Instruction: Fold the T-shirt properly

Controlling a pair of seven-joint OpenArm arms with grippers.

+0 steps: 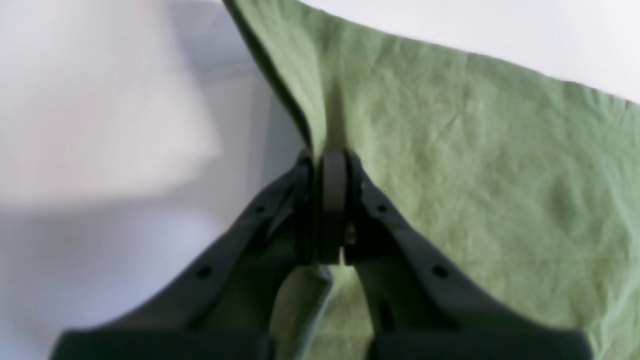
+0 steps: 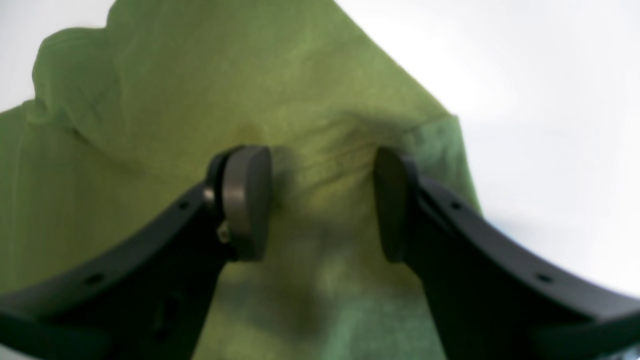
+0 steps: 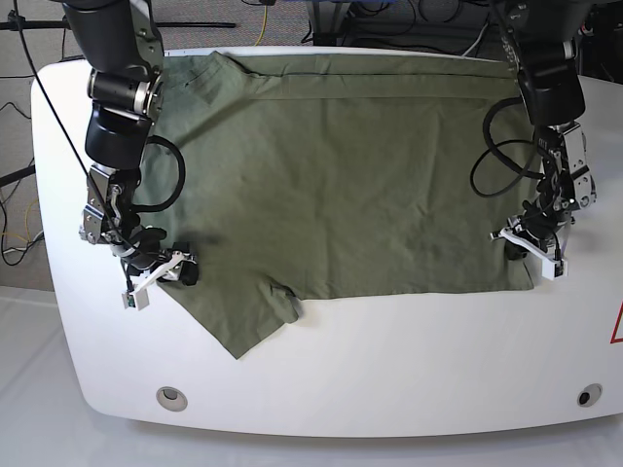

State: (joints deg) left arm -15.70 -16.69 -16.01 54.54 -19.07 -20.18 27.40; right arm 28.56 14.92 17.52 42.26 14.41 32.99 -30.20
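T-shirt (image 3: pixel 341 175) lies spread flat on the white table (image 3: pixel 389 360), covering most of the far half; one sleeve (image 3: pixel 243 316) points toward the near edge, left of centre in the base view.

Left gripper (image 1: pixel 330 160): jaws pressed together, pinching a raised ridge of fabric at the shirt's edge. Cloth rises into a sharp fold right at the pads. In the base view this gripper (image 3: pixel 531 243) sits at the shirt's right-hand near corner.

Right gripper (image 2: pixel 322 202): jaws apart, pads (image 2: pixel 247 200) on either side of a patch of green fabric, nothing clamped. Whether the pads touch the cloth cannot be told. In the base view it (image 3: pixel 161 268) is at the shirt's left edge, near the sleeve.
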